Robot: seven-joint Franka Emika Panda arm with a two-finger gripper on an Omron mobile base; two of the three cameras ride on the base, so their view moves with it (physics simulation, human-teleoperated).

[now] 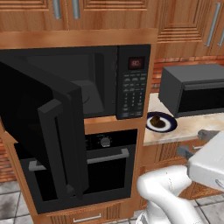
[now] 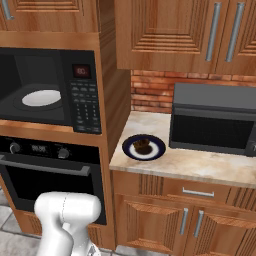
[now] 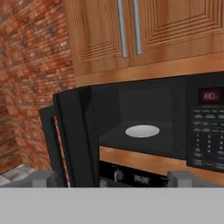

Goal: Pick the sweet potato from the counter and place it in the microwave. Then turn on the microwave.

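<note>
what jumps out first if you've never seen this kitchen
The big black microwave with its door swung wide open, white plate bare inside. To its right, on the counter, the sweet potato sits on a blue-rimmed plate beside a dark grey box appliance.

Both base views look down from behind at the microwave; the hand view faces it nearer, level

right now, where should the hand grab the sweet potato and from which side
Probably from above, across the narrow middle of the sweet potato. It lies low on the blue-rimmed plate on the counter, so the plate rim blocks a side approach, and the grey box appliance crowds one side. The hand looks open, nothing between its tips.
</note>
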